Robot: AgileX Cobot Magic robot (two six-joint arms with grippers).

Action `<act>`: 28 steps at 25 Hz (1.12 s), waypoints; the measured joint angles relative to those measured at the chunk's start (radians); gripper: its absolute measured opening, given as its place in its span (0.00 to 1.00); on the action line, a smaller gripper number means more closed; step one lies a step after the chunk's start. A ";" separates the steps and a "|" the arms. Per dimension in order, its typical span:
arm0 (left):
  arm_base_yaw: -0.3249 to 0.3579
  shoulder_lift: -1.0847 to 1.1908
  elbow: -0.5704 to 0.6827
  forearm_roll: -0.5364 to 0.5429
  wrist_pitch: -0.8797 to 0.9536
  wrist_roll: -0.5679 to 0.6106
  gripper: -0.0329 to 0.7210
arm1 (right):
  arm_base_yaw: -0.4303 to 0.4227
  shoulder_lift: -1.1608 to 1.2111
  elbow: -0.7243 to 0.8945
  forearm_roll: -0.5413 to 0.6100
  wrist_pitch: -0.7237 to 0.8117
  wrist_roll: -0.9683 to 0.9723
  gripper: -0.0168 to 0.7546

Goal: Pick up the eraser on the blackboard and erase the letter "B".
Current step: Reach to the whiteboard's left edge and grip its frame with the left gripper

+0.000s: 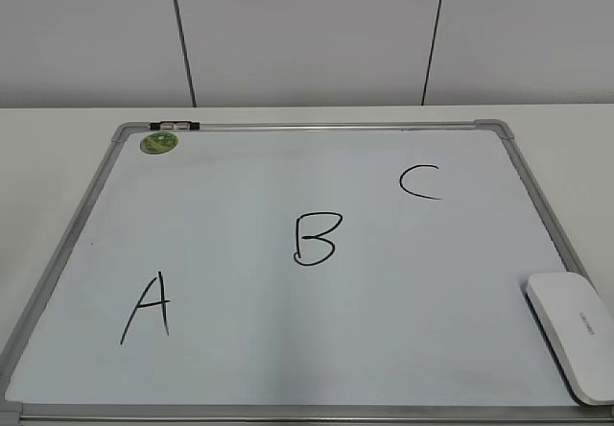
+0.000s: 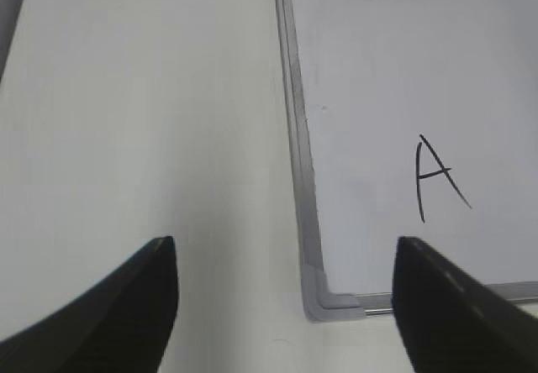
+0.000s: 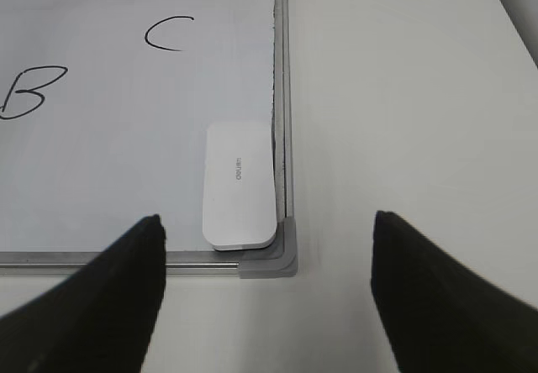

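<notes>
The blackboard (image 1: 288, 368) is a white board with a silver frame, lying flat on the table. The letter "B" (image 1: 317, 238) is drawn in black near its middle and also shows in the right wrist view (image 3: 29, 92). The white eraser (image 1: 574, 335) lies in the board's near right corner, also in the right wrist view (image 3: 239, 184). My right gripper (image 3: 266, 281) is open and empty, above the table just in front of that corner. My left gripper (image 2: 284, 293) is open and empty over the board's near left corner. Neither gripper shows in the exterior view.
A black "A" (image 1: 146, 307) is at the board's near left and a black "C" (image 1: 419, 181) at the far right. A round green magnet (image 1: 159, 142) sits in the far left corner. White table (image 2: 143, 121) surrounds the board.
</notes>
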 joint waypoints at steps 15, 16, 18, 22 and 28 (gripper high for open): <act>-0.002 0.761 -0.331 -0.044 -0.036 0.005 0.81 | 0.000 0.000 0.000 0.000 0.000 0.000 0.78; -0.002 0.799 -0.351 -0.049 -0.036 0.016 0.81 | 0.000 0.000 0.000 0.000 0.000 0.000 0.78; -0.002 0.866 -0.379 -0.063 -0.036 0.027 0.81 | 0.000 0.000 0.000 0.000 0.000 0.000 0.78; -0.002 0.988 -0.400 -0.079 -0.050 0.034 0.80 | 0.000 0.000 0.000 0.000 0.000 0.000 0.78; -0.002 1.147 -0.404 -0.125 -0.094 0.052 0.77 | 0.000 0.000 0.000 0.000 0.000 0.000 0.78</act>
